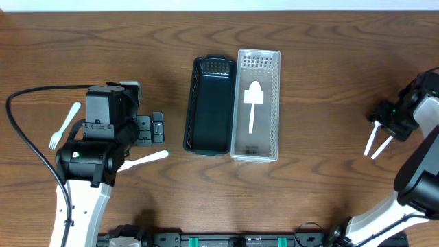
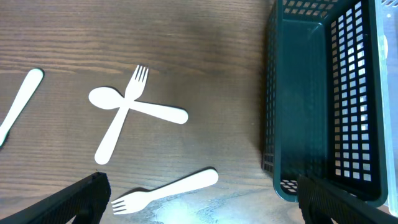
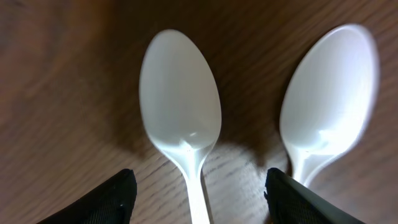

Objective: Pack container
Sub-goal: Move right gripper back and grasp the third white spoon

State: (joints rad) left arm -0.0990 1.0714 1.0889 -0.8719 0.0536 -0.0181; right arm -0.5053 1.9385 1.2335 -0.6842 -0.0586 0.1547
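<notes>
Sitting side by side at the middle of the tabletop (image 1: pixel 322 68), toward its far edge, are the dark basket (image 1: pixel 209 103) and the clear container (image 1: pixel 269 123), with their long walls together. One packed spoon (image 1: pixel 252 103) lies lengthwise inside the clear container, its bowl toward the far edge.

Over the left half of the tabletop hangs the left gripper (image 2: pixel 202 193), its jaws spread wide and grasping nothing. Its wrist view looks down on a crossed fork (image 2: pixel 121 115) and a crossed spoon (image 2: pixel 138 107) that overlap in an X. A near fork (image 2: pixel 165 190) lies just below them, between the two fingers, with its tines pointing toward the left edge. From overhead the arm covers the crossed pair, and only the near fork's handle shows beside it. A far fork (image 1: pixel 64 125) lies on its own closer to the left edge. The dark basket stands between all this cutlery and the clear container.

At the right edge of the tabletop, well apart from both boxes, the right gripper (image 3: pixel 199 177) hovers low over two more spoons. They lie at an angle to each other, with their handles toward the near edge. Its jaws are parted and clamp nothing. They straddle the neck of the straddled spoon (image 3: pixel 180 106), with a gap showing on each side. The neighbouring spoon (image 3: pixel 329 93) lies just beside it, and its neck disappears behind one finger (image 3: pixel 305 202).
</notes>
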